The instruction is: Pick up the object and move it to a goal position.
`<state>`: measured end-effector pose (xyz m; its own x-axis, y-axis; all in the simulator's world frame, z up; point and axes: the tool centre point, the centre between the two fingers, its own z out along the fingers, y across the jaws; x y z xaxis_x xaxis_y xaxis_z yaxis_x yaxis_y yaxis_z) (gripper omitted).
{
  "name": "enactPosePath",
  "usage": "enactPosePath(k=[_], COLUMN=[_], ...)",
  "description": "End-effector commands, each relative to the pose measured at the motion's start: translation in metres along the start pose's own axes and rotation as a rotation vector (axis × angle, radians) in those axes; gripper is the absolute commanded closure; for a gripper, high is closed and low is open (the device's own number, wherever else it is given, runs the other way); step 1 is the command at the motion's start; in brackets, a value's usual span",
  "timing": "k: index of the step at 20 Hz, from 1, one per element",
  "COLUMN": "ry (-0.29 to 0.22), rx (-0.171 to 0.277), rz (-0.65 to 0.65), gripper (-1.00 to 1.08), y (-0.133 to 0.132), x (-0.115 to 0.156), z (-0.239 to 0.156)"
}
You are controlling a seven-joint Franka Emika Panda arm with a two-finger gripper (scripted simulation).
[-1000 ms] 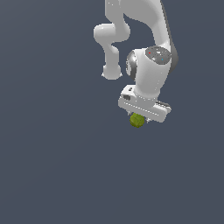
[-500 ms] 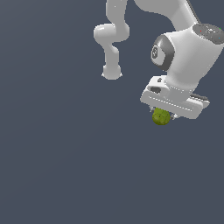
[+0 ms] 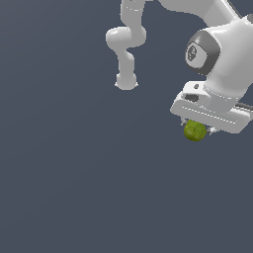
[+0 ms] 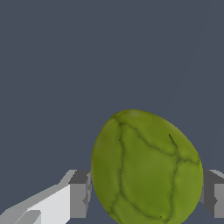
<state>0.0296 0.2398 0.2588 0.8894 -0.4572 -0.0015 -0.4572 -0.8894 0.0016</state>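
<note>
White Franka Panda arm (image 3: 217,54) enters from the top of the exterior view and bends to the right of the frame. Its base column (image 3: 126,81) sits in the upper middle.

The white gripper (image 3: 196,129) is at middle right of the exterior view, its wide body tilted, lower toward the exterior view's right. It's closed onto the small olive-green bumpy roundish lump (image 3: 195,131), which pokes out just under the gripper body. Only the lower part of the lump is clear there; the fingers are mostly hidden behind it and the body.

Wrist view confirms the grasp: the lump (image 4: 146,168) fills the lower middle to lower right of the frame, with dark crack-like seams across a faceted green skin. One grey fingertip pad (image 4: 79,193) presses against one side, and the other pad (image 4: 214,192) is against the opposite side at the frame edge. No gap visible between either pad and the lump. Jaws are set only as wide as the lump.

Background is a flat, dark blue-grey surface (image 3: 74,188) in both views. Can't tell from either view how high the lump is above it; no contact or shadow visible under it.
</note>
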Motion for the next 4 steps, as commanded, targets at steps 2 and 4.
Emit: enactPosePath(k=[2, 4], ry=[0.002, 0.002], rx=[0.001, 0.001], rz=[0.001, 0.001], gripper=[1.08, 1.08], y=[-0.0042, -0.0046], x=[0.0005, 0.0006], z=[-0.0038, -0.0041])
